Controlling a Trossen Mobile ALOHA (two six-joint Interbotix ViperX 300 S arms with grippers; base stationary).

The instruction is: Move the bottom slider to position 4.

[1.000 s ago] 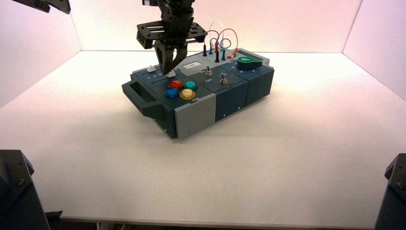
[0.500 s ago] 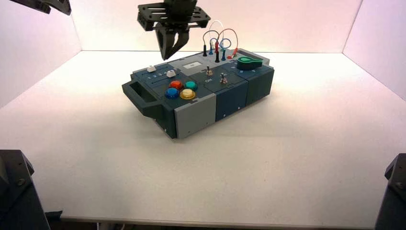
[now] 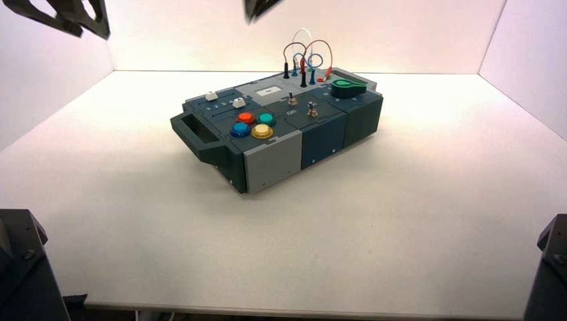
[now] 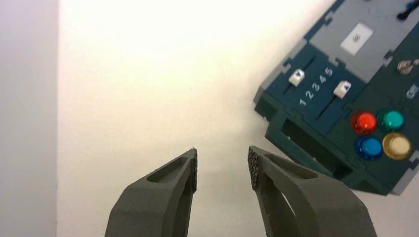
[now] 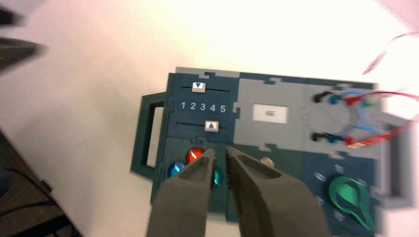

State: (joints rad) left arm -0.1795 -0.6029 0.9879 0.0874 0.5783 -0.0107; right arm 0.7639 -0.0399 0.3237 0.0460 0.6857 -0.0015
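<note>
The bottom slider (image 5: 211, 126), a small white knob in the dark track nearest the coloured buttons, sits level with the printed numeral 4 (image 5: 212, 107) of the 1 2 3 4 5 row. It also shows in the high view as the bottom slider (image 3: 239, 102). My right gripper (image 5: 221, 153) hovers high above the box, clear of it, slightly open with nothing between its fingers; only its tip (image 3: 259, 7) reaches into the high view's top edge. My left gripper (image 4: 222, 165) hangs open over bare table off the box's handle end.
The second white slider (image 5: 198, 86) sits near numeral 2. Red, green, blue and yellow buttons (image 3: 253, 124) lie beside the sliders. Two toggle switches (image 3: 292, 100), a green knob (image 3: 348, 85) and looped wires (image 3: 304, 57) fill the box's other end. White walls surround the table.
My right gripper has lifted from the bottom slider almost out of the high view, and its jaws have parted a little. The left arm has shifted slightly at the top left.
</note>
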